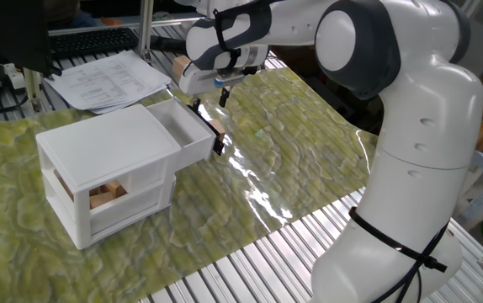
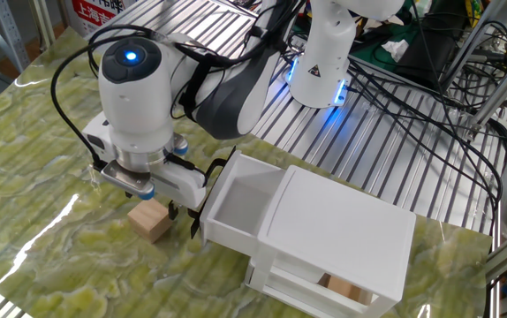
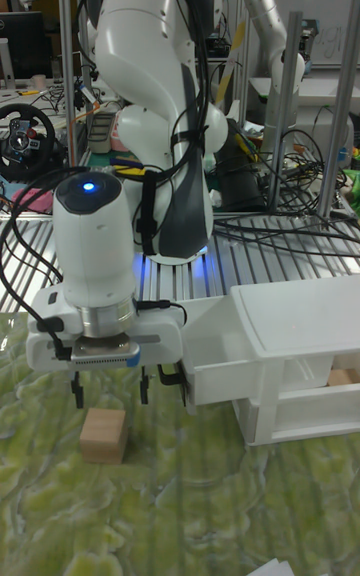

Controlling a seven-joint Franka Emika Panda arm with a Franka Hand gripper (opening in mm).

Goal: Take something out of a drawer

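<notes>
The light-tan wooden block (image 2: 150,222) (image 3: 104,435) lies on the green mat just in front of the drawer's black handle (image 2: 199,217). In one fixed view only a sliver of the block (image 1: 217,128) shows behind that handle. My gripper (image 3: 110,391) (image 2: 153,200) (image 1: 211,103) hangs open straight above the block, fingers apart and clear of it. The upper drawer (image 1: 187,128) (image 2: 236,208) (image 3: 215,361) of the white box is pulled out, and its inside looks bare.
The lower drawer holds other tan blocks (image 1: 107,194) (image 2: 342,288). Papers (image 1: 111,80) and a keyboard (image 1: 94,40) lie behind the box. The robot base (image 2: 321,62) and cables (image 2: 412,79) stand on the slatted metal table beyond the mat.
</notes>
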